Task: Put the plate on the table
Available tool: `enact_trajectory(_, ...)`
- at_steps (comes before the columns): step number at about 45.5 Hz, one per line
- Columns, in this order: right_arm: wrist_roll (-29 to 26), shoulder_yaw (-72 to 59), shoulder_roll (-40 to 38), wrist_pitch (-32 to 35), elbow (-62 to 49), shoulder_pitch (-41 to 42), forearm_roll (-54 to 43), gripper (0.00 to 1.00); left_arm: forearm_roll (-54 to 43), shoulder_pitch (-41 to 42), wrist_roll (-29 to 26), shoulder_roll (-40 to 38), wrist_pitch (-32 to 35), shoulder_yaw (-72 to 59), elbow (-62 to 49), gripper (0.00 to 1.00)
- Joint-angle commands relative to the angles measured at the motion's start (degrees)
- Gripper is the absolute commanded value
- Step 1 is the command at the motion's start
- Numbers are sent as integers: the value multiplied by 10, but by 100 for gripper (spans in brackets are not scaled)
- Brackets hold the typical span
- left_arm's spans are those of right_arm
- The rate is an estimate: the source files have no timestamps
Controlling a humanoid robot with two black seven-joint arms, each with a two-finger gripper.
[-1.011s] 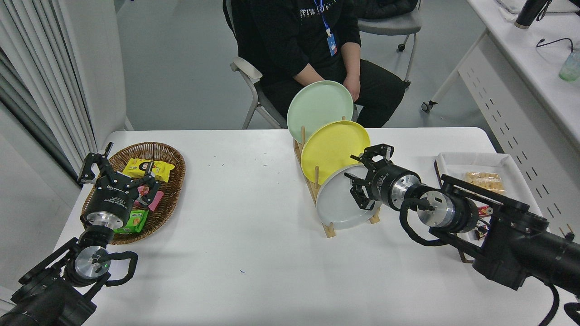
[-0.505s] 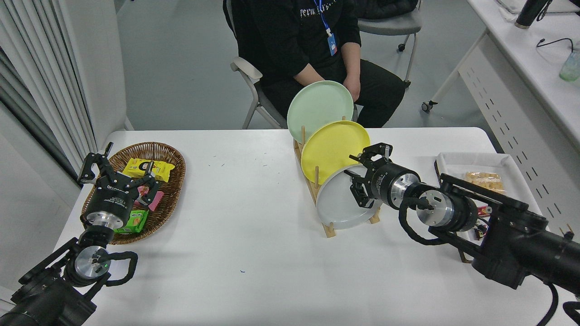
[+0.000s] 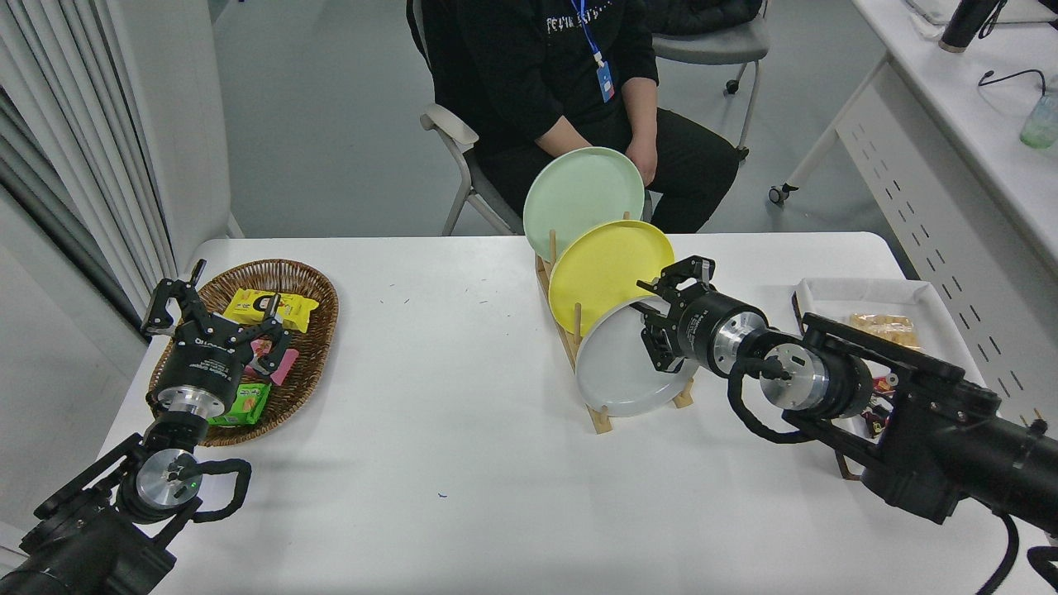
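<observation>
Right gripper (image 3: 661, 318): reached in from 4 o'clock to the right rim of the plate (image 3: 616, 364); whether the rim is pinched cannot be told, since the fingers are seen overlapping it.
Left gripper (image 3: 211, 314): parked at 8 o'clock over the wicker basket (image 3: 318, 289), fingers spread, nothing held.
Plate: light grey, stood tilted in the nearest slot of the wooden rack (image 3: 599, 417), just right of the desk's centre; its face is turned toward 5 o'clock.
Plate relative to right gripper: the gripper is set at the plate's 2 o'clock edge, touching or just beside it.
Neighbours in the rack: a yellow plate (image 3: 599, 273) is stood directly behind the grey one, and a pale green plate (image 3: 583, 194) behind that, toward 12 o'clock.
Desk (image 3: 463, 446): white, with rounded corners; open surface is seen from 5 to 7 o'clock in front of the rack, and between rack and basket.
Right edge: a white tray (image 3: 835, 293) holding snacks is placed at 3 o'clock, partly hidden by the right arm.
Far edge: a person (image 3: 570, 74) is seated at 12 o'clock, close behind the green plate.
</observation>
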Motion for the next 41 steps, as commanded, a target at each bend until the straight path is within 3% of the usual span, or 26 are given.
enact_trajectory(1, 0, 0, -3, 0, 1, 2, -1, 19, 0, 1, 0, 0, 0, 0, 0, 98)
enact_trajectory(18, 0, 2, -11, 1, 16, 2, -14, 0, 0, 0, 0, 0, 0, -1, 0, 98)
enact_trajectory(41, 0, 9, -20, -31, 45, 3, -4, 0, 0, 1, 0, 0, 0, 0, 0, 98)
